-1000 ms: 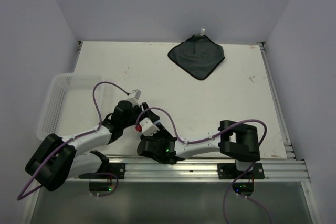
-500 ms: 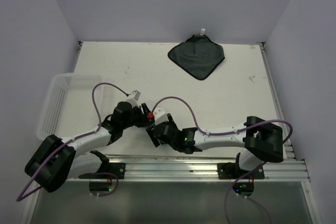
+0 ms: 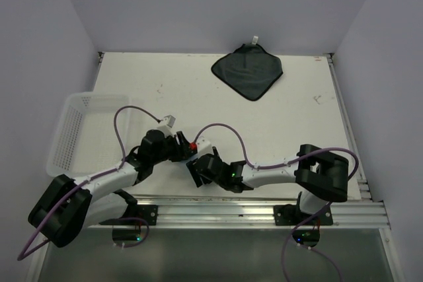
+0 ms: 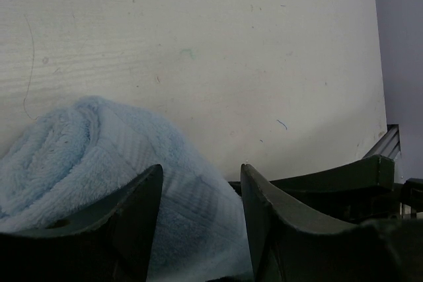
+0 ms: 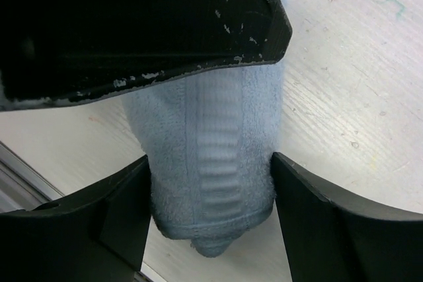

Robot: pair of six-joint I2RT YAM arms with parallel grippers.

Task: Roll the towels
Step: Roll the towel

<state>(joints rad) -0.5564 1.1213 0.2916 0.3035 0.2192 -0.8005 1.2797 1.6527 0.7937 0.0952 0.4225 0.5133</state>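
From above, the left arm [image 3: 106, 177] lies low, stretched from its near-left base up and rightward, with the left gripper [image 3: 180, 152] pointing right just over the white wooden table [image 3: 297, 117]. The right arm [image 3: 271, 175] bends sharply at the elbow and reaches left along the near edge, so that the right gripper [image 3: 195, 168] meets the left one nose to nose. The dark grey square cloth towel [image 3: 248, 70] lies flat at the far edge, well apart, and a white plastic mesh basket [image 3: 69, 130] sits at the left edge. In the left wrist view, the rolled light blue terry towel [image 4: 79, 156] rests on the table, under that gripper's part-open dark fingers [image 4: 132, 229]. In the right wrist view, the right jaws stand apart and straddle the roll's end, under the left gripper's black body.
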